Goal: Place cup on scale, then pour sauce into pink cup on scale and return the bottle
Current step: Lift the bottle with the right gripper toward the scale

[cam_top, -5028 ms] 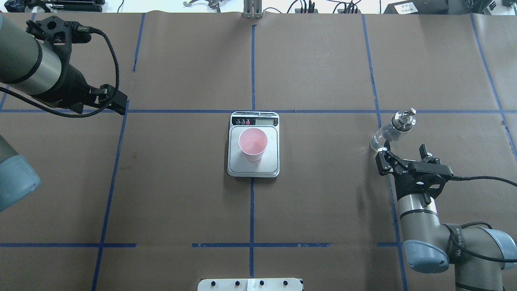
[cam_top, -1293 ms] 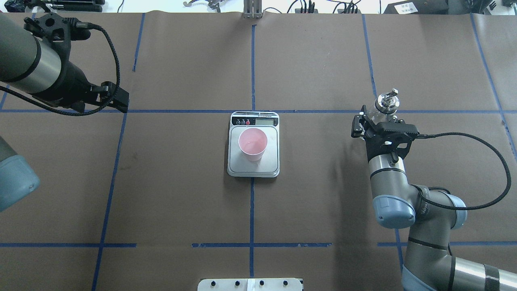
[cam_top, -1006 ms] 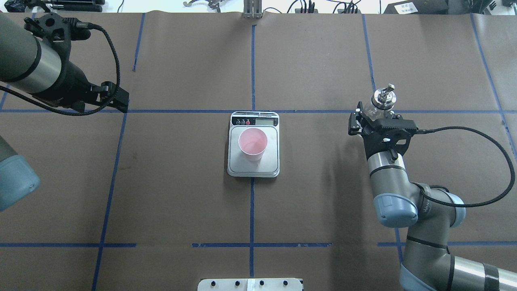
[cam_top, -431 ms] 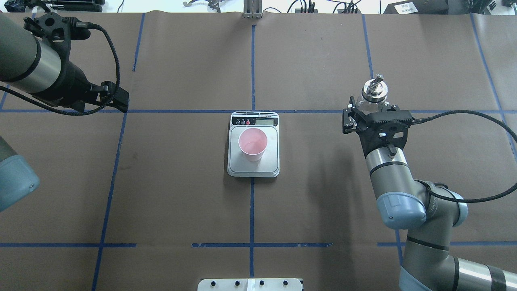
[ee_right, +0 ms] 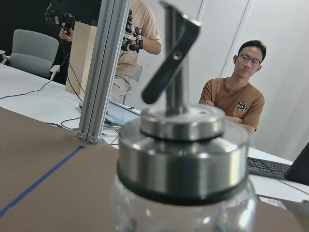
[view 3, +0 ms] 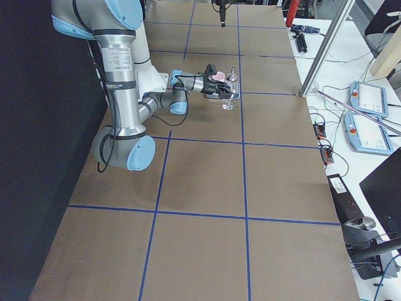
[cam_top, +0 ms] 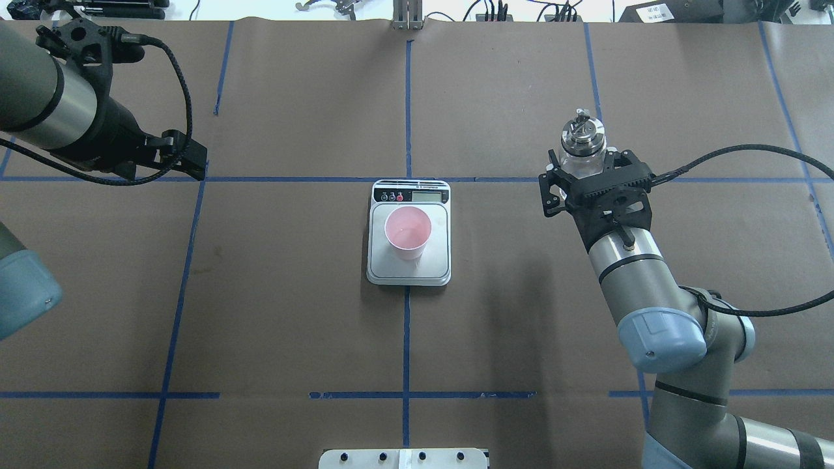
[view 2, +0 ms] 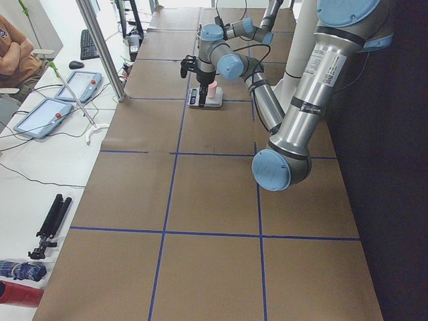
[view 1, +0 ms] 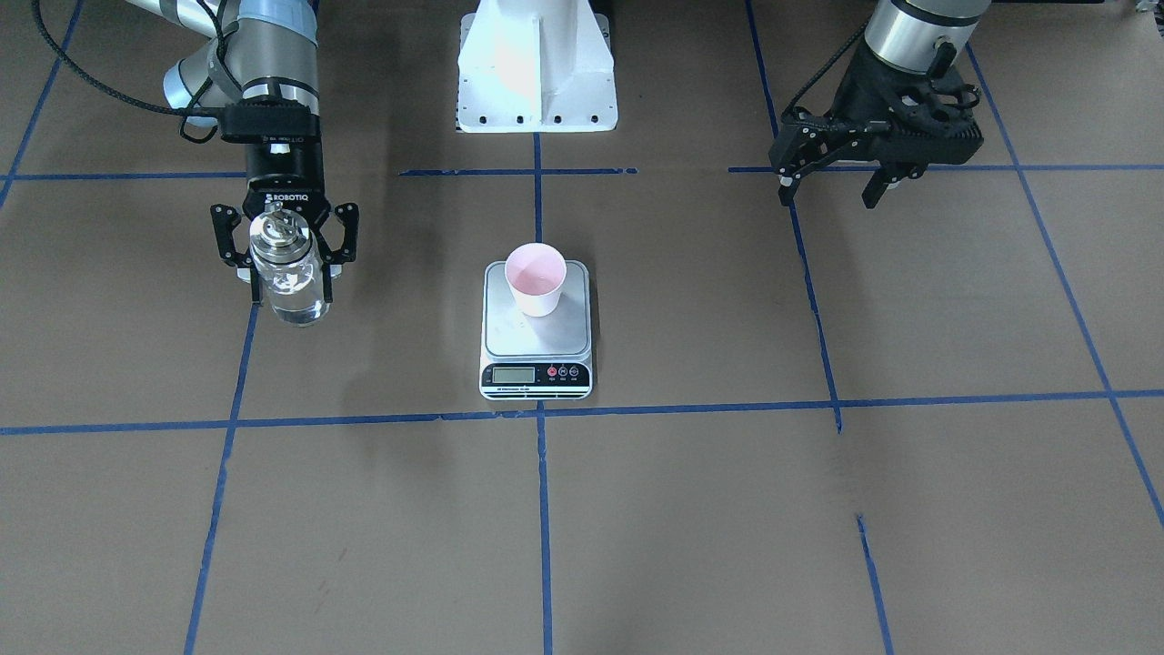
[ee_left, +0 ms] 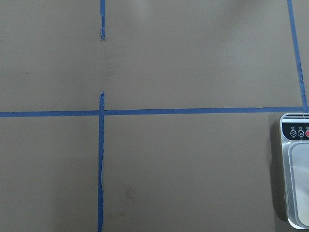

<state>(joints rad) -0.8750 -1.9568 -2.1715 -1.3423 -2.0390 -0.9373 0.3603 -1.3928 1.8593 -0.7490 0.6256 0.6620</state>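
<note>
The pink cup (cam_top: 407, 232) stands upright on the steel platform of the scale (cam_top: 409, 272) at the table's middle; both also show in the front-facing view, cup (view 1: 536, 279) and scale (view 1: 536, 344). My right gripper (cam_top: 589, 177) is shut on the clear glass bottle (cam_top: 582, 138) and holds it upright above the table, to the right of the scale and apart from it. The front-facing view shows its fingers (view 1: 225, 238) either side of the bottle (view 1: 289, 273). The spout fills the right wrist view (ee_right: 179, 63). My left gripper (view 1: 826, 194) is open and empty at the far left (cam_top: 187, 159).
Blue tape lines divide the brown paper table cover. The robot's white base (view 1: 536, 64) is at the near edge. A metal post (cam_top: 407, 16) stands at the far edge. The scale's left edge (ee_left: 295, 179) shows in the left wrist view. Operators are beyond the table.
My right gripper has closed on the bottle, lifted it and carried it left and away from the robot, closer to the scale. The left arm, cup and scale have stayed put.
</note>
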